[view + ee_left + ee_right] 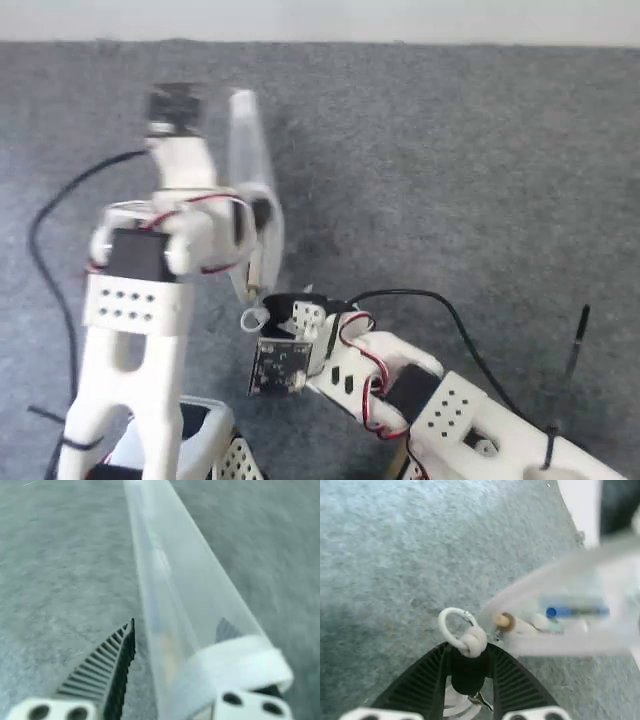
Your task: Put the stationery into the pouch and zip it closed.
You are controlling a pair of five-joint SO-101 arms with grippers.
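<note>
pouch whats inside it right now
Through the clear pouch a blue pen and a wooden-tipped piece show near the end where the right gripper holds the zipper pull. The rest is too blurred to tell.

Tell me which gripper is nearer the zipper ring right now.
Right. The right gripper is clamped on the knotted base of the zipper ring; the left gripper is open by the pouch farther along its body.

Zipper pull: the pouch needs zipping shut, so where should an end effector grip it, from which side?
Take the zipper pull at its knotted base, not the loop, approaching end-on from beyond the pouch corner, in line with the zip. The right end effector is shut there, loop poking past its tips.
</note>
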